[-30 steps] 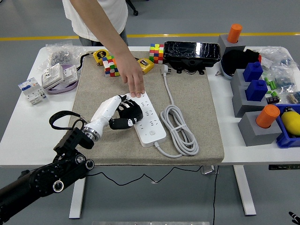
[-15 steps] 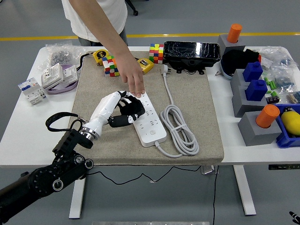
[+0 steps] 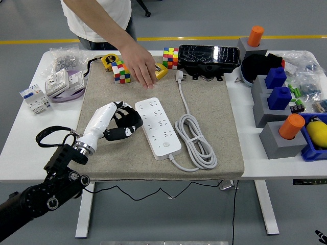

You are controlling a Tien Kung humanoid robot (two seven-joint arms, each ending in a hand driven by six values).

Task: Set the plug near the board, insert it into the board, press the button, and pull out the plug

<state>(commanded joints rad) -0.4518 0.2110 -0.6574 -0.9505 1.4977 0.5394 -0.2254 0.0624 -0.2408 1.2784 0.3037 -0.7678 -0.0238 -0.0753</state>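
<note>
A white power strip lies slantwise on the tan mat, its button near the front end. Its grey cable is coiled to the right and runs back to the white plug, which lies loose at the mat's far edge. My left hand, white-backed with black fingers, hovers just left of the strip; its fingers are loosely bent and hold a black plug. A person's hand is stretched out over the far part of the mat, above the strip's far end and apart from it.
Colour cubes, a yellow tape measure and a black box line the mat's far edge. Grey and blue blocks with orange cylinders fill the right side. White electrical parts and bags sit at the left.
My left hand has slid left off the power strip. The person's hand has let go of the strip's far end and drawn back toward the cubes.
</note>
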